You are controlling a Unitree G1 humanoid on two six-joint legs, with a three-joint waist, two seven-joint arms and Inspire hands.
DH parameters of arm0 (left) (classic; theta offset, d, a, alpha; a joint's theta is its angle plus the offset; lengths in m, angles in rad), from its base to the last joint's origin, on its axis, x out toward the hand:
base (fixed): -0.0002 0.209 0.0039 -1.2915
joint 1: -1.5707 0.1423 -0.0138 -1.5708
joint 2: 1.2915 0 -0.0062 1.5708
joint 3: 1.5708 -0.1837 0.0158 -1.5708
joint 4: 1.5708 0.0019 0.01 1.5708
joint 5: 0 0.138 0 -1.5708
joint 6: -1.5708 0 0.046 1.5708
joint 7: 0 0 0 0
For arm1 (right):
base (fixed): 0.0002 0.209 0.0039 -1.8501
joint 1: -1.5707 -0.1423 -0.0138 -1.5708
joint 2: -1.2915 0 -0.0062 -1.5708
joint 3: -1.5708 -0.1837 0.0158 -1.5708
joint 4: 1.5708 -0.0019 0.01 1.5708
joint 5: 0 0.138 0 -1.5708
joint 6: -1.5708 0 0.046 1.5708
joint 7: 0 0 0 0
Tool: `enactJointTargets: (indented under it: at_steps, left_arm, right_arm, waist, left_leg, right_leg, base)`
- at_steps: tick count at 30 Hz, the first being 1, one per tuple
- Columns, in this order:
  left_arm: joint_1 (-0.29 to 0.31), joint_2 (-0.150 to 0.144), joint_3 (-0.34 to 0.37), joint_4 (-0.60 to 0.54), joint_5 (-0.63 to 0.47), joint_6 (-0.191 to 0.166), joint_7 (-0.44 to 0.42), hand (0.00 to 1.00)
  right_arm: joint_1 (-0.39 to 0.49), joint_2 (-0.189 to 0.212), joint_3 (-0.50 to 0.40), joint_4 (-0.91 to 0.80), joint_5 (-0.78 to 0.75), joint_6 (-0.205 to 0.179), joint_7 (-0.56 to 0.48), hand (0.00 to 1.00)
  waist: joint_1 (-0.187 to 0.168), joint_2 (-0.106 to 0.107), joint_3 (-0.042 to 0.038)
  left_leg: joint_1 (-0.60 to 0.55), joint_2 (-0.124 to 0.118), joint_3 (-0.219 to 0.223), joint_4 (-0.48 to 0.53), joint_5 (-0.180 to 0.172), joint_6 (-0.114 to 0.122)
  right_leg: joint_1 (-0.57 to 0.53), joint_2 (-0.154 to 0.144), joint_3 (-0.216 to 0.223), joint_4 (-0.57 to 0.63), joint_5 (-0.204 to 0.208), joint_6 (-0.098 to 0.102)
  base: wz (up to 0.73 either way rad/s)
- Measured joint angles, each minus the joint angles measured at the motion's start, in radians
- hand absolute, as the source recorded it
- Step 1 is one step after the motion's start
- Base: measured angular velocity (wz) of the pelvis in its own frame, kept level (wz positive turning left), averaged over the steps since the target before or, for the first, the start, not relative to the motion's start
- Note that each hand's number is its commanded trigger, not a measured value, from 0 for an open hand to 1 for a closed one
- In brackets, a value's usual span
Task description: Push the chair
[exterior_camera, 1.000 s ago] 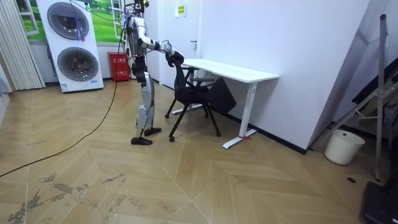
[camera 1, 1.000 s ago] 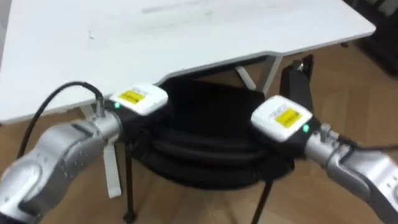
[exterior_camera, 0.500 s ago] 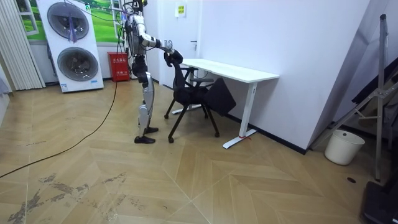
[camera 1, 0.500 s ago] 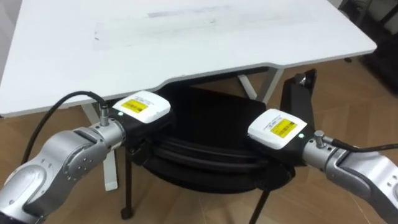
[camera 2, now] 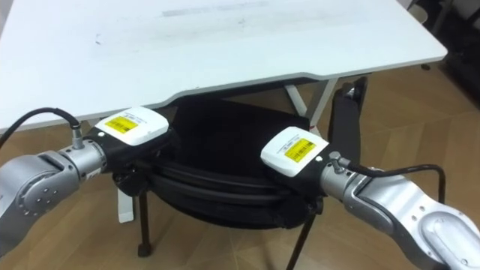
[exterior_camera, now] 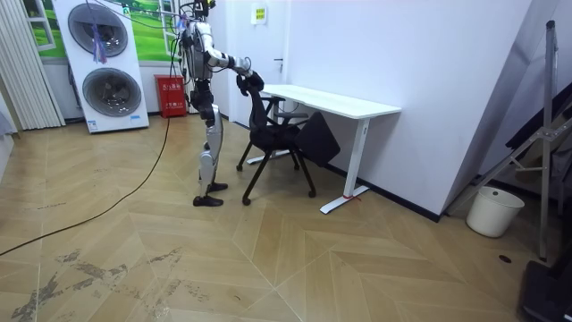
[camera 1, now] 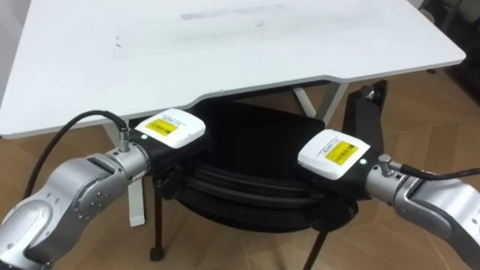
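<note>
A black chair [camera 1: 255, 139] stands with its seat partly under the white desk [camera 1: 225, 52]. Both my hands lie on the top of its curved backrest [camera 1: 247, 191]: the left hand [camera 1: 169, 131] at the left end, the right hand [camera 1: 334, 154] at the right end. Their fingers are lost against the black backrest. In the room view I stand upright behind the chair [exterior_camera: 273, 134] with both arms stretched forward to it, facing the desk [exterior_camera: 344, 103].
White desk legs [camera 1: 136, 202] stand on either side of the chair, and a black panel [camera 1: 367, 112] leans under the desk's right part. Behind me are stacked washing machines [exterior_camera: 107, 63] and a red box [exterior_camera: 172, 97]. A white bucket [exterior_camera: 494, 212] stands far off by the wall.
In the room view I have brought my rear foot up closer to the chair. Both hands have stayed on the backrest, and the eye view has shifted slightly.
</note>
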Motion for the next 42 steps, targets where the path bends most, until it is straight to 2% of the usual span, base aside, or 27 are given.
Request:
enactJointTargets:
  at_steps: [9, 10, 12, 14, 15, 16, 17, 18, 22, 27, 32, 34, 37, 42]
  left_arm:
    - [0.023, -0.004, 0.010, 0.000, 0.000, -0.022, 0.010, 1.00]
    - [0.026, -0.005, 0.010, 0.000, 0.000, -0.022, 0.010, 1.00]
    - [0.031, -0.008, 0.014, -0.002, 0.000, -0.022, 0.010, 1.00]
    - [0.035, -0.010, 0.018, -0.004, 0.000, -0.025, 0.009, 1.00]
    - [0.036, -0.010, 0.018, -0.004, 0.000, -0.027, 0.009, 0.88]
    - [0.036, -0.010, 0.018, -0.005, 0.000, -0.028, 0.009, 0.70]
    - [0.036, -0.010, 0.018, -0.005, 0.000, -0.028, 0.009, 0.08]
    - [0.036, -0.010, 0.018, -0.007, 0.000, -0.029, 0.009, 0.00]
    - [0.036, -0.011, 0.018, -0.007, 0.000, -0.028, 0.004, 0.00]
    - [0.037, -0.013, 0.019, -0.088, -0.009, -0.019, 0.001, 0.00]
    - [0.060, -0.020, 0.019, -0.094, -0.041, -0.003, 0.001, 0.00]
    - [0.061, -0.035, 0.020, -0.095, -0.041, -0.001, 0.001, 0.00]
    - [0.061, -0.047, 0.020, -0.095, -0.041, 0.006, 0.000, 0.00]
    - [0.061, -0.048, 0.032, -0.115, -0.040, 0.012, -0.007, 0.00]
  right_arm:
    - [0.000, -0.001, 0.001, -0.005, 0.019, 0.007, 0.044, 1.00]
    - [0.000, -0.001, 0.000, -0.005, 0.023, 0.007, 0.049, 0.92]
    - [0.000, -0.001, -0.004, -0.006, 0.027, 0.007, 0.051, 0.88]
    - [0.000, -0.001, -0.006, -0.006, 0.032, 0.007, 0.055, 0.56]
    - [0.000, -0.001, -0.011, -0.006, 0.040, 0.007, 0.059, 0.18]
    - [0.000, -0.001, -0.016, -0.007, 0.050, 0.007, 0.062, 0.00]
    - [0.000, -0.001, -0.020, -0.008, 0.054, 0.008, 0.064, 0.00]
    - [0.000, -0.001, -0.032, -0.010, 0.069, 0.007, 0.069, 0.00]
    - [0.001, -0.007, -0.059, -0.043, 0.158, 0.011, 0.079, 0.00]
    - [0.000, -0.006, -0.122, -0.101, 0.263, 0.052, 0.075, 0.00]
    - [0.001, 0.005, -0.126, -0.116, 0.281, 0.083, 0.042, 0.00]
    - [0.000, 0.005, -0.134, -0.125, 0.283, 0.096, 0.021, 0.00]
    - [-0.004, 0.008, -0.137, -0.127, 0.283, 0.112, 0.006, 0.00]
    - [-0.012, 0.014, -0.153, -0.127, 0.286, 0.117, 0.000, 0.00]
  waist:
    - [0.002, -0.028, -0.0029]
    - [0.000, -0.028, -0.0032]
    - [-0.002, -0.028, -0.0033]
    - [-0.003, -0.028, -0.0033]
    - [-0.003, -0.028, -0.0033]
    - [-0.006, -0.028, -0.0034]
    - [-0.007, -0.027, -0.0035]
    - [-0.007, -0.027, -0.0037]
    - [-0.007, -0.022, -0.0055]
    - [0.005, -0.016, -0.0078]
    - [0.005, -0.003, -0.0133]
    - [0.006, 0.004, -0.0169]
    - [0.004, 0.004, -0.0170]
    - [0.005, 0.003, -0.0165]
  left_leg:
    - [0.016, 0.000, -0.002, -0.005, 0.001, -0.002]
    - [0.018, 0.000, -0.003, -0.005, 0.001, -0.002]
    - [0.017, -0.001, -0.006, -0.005, 0.001, -0.002]
    - [0.016, -0.001, -0.009, -0.005, 0.001, -0.002]
    - [0.016, -0.001, -0.012, -0.004, 0.001, -0.003]
    - [0.014, -0.002, -0.018, -0.004, 0.002, -0.004]
    - [0.013, -0.002, -0.020, -0.004, 0.002, -0.004]
    - [0.012, -0.002, -0.022, -0.004, 0.003, -0.005]
    - [0.014, -0.002, -0.022, -0.006, 0.003, -0.005]
    - [0.031, -0.002, -0.022, -0.012, 0.003, -0.006]
    - [0.060, -0.003, -0.023, -0.027, 0.003, -0.007]
    - [0.061, -0.003, -0.023, -0.029, 0.003, -0.008]
    - [0.061, -0.001, -0.023, -0.028, 0.005, -0.010]
    - [0.059, -0.001, -0.023, -0.027, 0.006, -0.011]
  right_leg:
    - [0.016, 0.001, 0.000, -0.002, -0.002, -0.001]
    - [0.018, 0.001, 0.000, -0.003, -0.002, -0.001]
    - [0.017, 0.002, 0.000, -0.003, -0.002, -0.001]
    - [0.018, 0.003, 0.000, -0.003, -0.002, -0.001]
    - [0.017, 0.003, -0.001, -0.003, -0.002, -0.001]
    - [0.016, 0.003, -0.001, -0.002, -0.002, -0.001]
    - [0.015, 0.004, -0.001, -0.002, -0.002, -0.001]
    - [0.014, 0.004, -0.001, -0.002, -0.002, -0.001]
    - [0.013, 0.004, -0.002, -0.003, -0.002, -0.001]
    - [0.028, 0.004, -0.008, -0.003, -0.002, -0.001]
    - [0.051, 0.003, -0.012, -0.003, -0.002, -0.001]
    - [0.051, 0.003, -0.013, -0.004, -0.002, -0.001]
    - [0.051, 0.003, -0.015, -0.004, -0.002, -0.001]
    - [0.050, 0.004, -0.014, -0.003, -0.002, -0.001]
  base:
    - [0.00]
    - [0.00]
    - [0.00]
    - [0.02]
    - [0.09]
    - [0.11]
    - [0.11]
    - [0.06]
    - [0.00]
    - [0.00]
    - [-0.01]
    - [0.00]
    - [0.00]
    - [0.00]
